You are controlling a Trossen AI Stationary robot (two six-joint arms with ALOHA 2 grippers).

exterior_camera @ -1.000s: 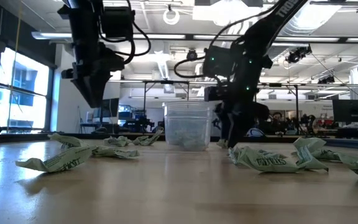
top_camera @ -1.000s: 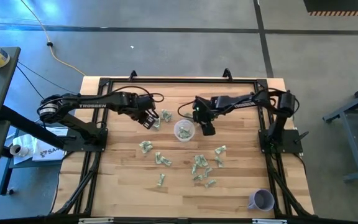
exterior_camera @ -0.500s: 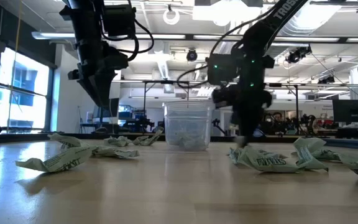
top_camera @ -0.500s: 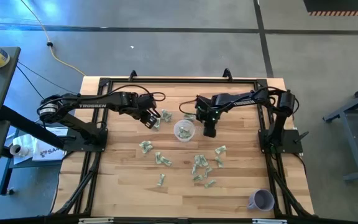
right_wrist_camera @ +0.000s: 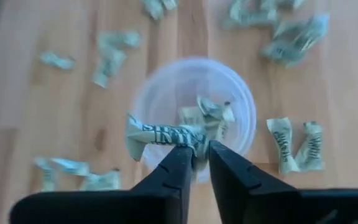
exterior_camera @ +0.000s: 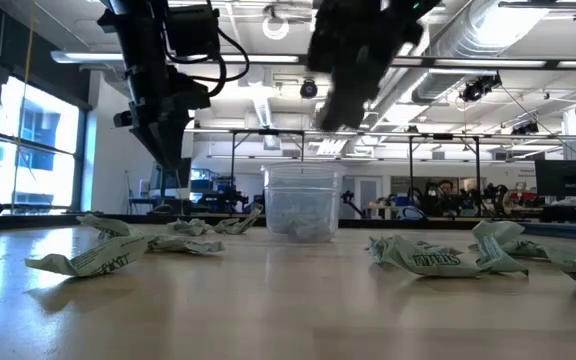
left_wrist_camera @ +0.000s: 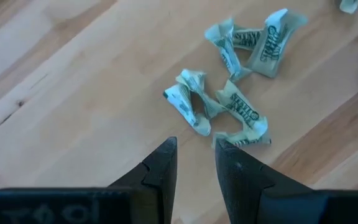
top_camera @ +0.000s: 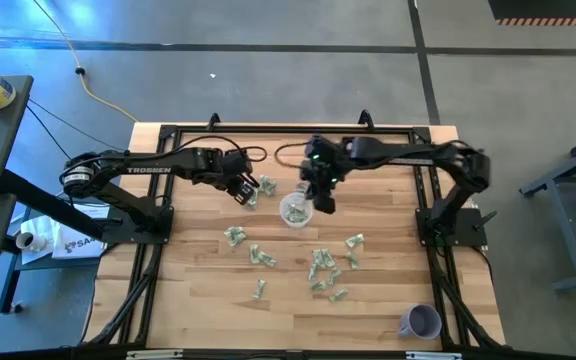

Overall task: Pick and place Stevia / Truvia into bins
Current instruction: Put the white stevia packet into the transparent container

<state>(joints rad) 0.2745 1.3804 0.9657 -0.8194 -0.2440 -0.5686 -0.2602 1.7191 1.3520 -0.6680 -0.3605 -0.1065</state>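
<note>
Your right claw (right_wrist_camera: 194,155) hangs directly over the clear cup (top_camera: 295,210) at the centre of the bench (top_camera: 198,290), clenched on one crumpled packet (right_wrist_camera: 160,135). A few packets already lie inside the cup. Your left claw (left_wrist_camera: 193,163) hovers left of the cup over a small packet cluster (left_wrist_camera: 219,109), its tips slightly parted, holding nothing.

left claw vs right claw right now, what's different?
Left claw holds nothing; right claw pinches a Stevia packet.
Left claw hangs over loose packets on the table; right claw hangs over the clear cup.
Shared: both point down, with a narrow gap between the fingers.
</note>
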